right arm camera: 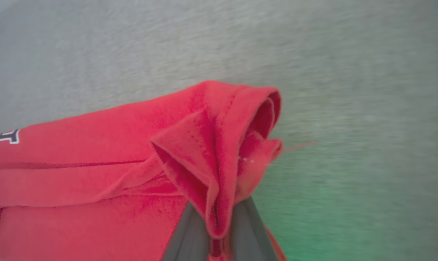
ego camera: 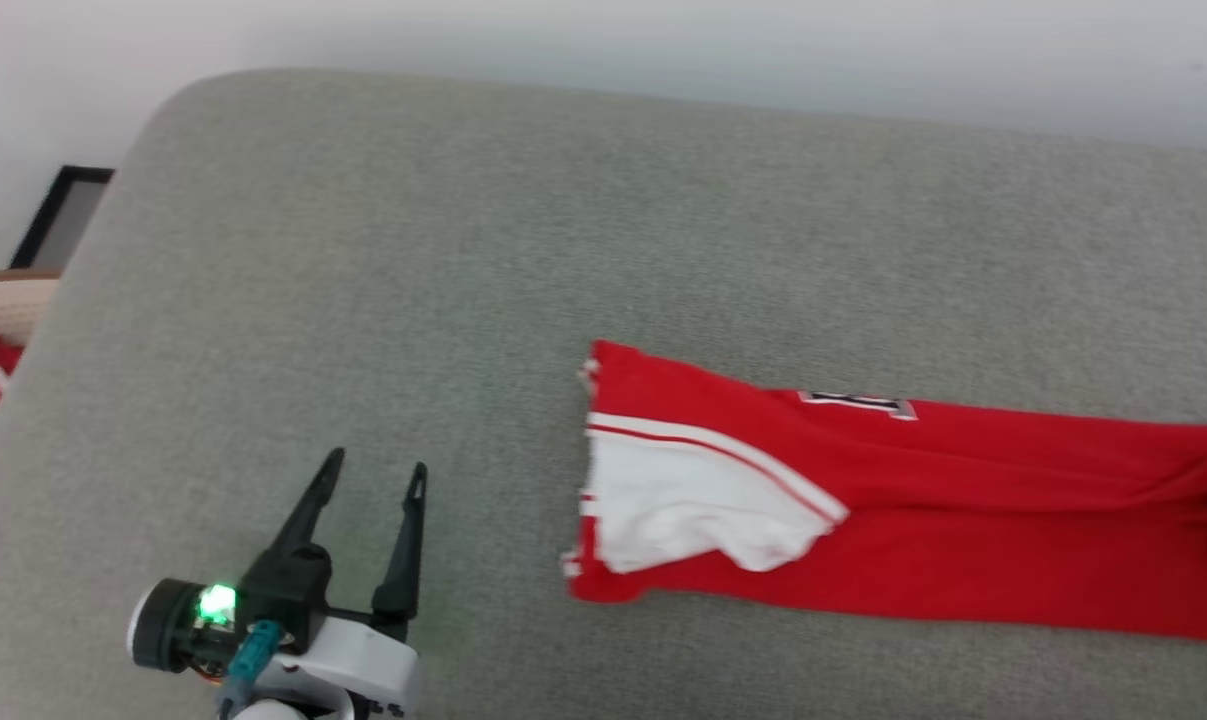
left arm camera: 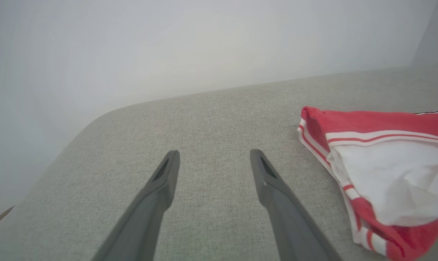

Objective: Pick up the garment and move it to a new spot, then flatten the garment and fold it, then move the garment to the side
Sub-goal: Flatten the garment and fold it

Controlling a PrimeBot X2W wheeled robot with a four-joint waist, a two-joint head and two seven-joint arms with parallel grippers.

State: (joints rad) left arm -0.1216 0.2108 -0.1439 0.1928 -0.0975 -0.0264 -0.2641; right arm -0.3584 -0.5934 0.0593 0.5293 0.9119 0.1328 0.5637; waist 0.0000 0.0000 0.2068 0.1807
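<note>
Grey woven cushion surface point(ego camera: 413, 280) takes up most of the head view, with a white wall point(ego camera: 663, 40) along the top. A black rectangular frame point(ego camera: 63, 210) leans at the upper left, and the rim of a pale wicker basket point(ego camera: 3, 300) with something red in it sits at the left edge. The red soft-fabric jersey garment point(ego camera: 943, 520) lies on the cushion as a long narrow strip, running from centre frame off the right edge. Its white panel with red-and-white striped trim point(ego camera: 683, 500) is at the strip's left end, and a fragment of the black, white-outlined number point(ego camera: 858, 403) is on its upper edge. The left gripper point(ego camera: 379, 462) is at the lower left, fingers spread and nothing between them, well apart from the garment.

Left wrist view: left gripper point(left arm camera: 215, 154) has its jaws wide over bare cushion point(left arm camera: 204, 116). The garment's striped white end point(left arm camera: 385, 166) is at the right edge, not touching the fingers.

Right wrist view, blurred: right gripper point(right arm camera: 219, 235) is at bottom centre, jaws clenched on a bunched red fold of the garment point(right arm camera: 95, 152). The rest of the fabric trails to the left over the cushion point(right arm camera: 349, 72), with a piece of the number at the left edge.
</note>
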